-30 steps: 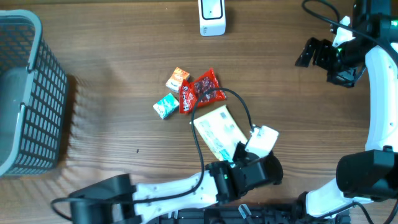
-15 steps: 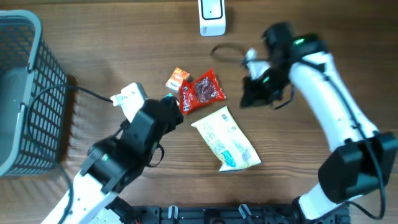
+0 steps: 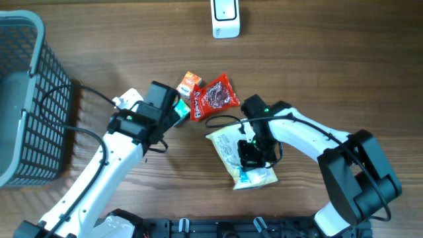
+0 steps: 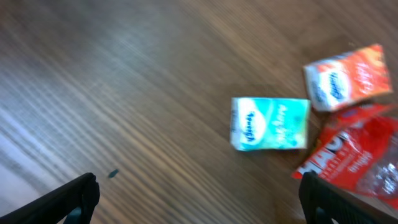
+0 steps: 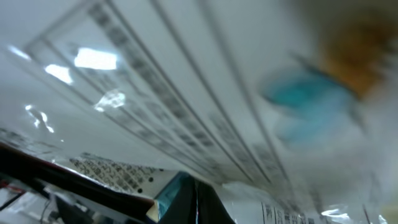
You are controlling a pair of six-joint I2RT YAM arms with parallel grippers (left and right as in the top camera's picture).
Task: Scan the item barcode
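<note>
Wood-grain desk (image 3: 330, 86) carried a white pouch (image 3: 225, 147) at its middle, toward the near edge. The right gripper (image 3: 256, 158) sat on the pouch with its jaws shut tight; whether they pinched its film could not be told. The left gripper (image 4: 199, 199) hung with jaws wide, just by a teal box (image 4: 270, 124), near an orange box (image 4: 348, 76) and a red packet (image 3: 215, 97). A white scanner (image 3: 225, 18) stood at the far edge.

We see our left gripper (image 4: 199, 198) spread wide, one fingertip (image 4: 74, 198) at 8 o'clock, the other at 4. The wood table (image 4: 124, 74) fills the view. A teal box (image 4: 270, 123) lies at 3 o'clock, an orange box (image 4: 351, 76) at 2 just beside it, and a blurred red packet (image 4: 356, 160) at 4.
</note>
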